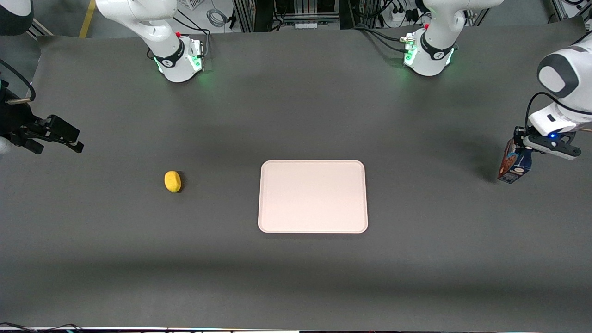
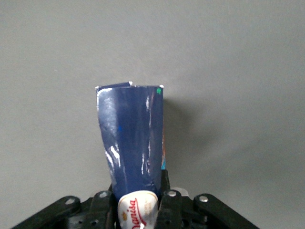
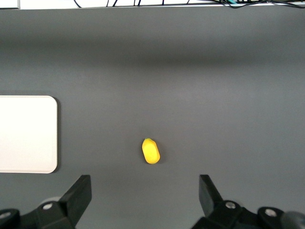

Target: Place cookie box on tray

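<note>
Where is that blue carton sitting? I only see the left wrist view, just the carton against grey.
Observer: The cookie box stands at the working arm's end of the table, with the gripper closed on its top.
Operator: Is the tray near it?
Observer: No, the tray lies mid-table, well apart, with nothing on it.
Operator: Anything else out there?
Observer: A yellow lump lies beside the tray, toward the parked arm's end.
</note>
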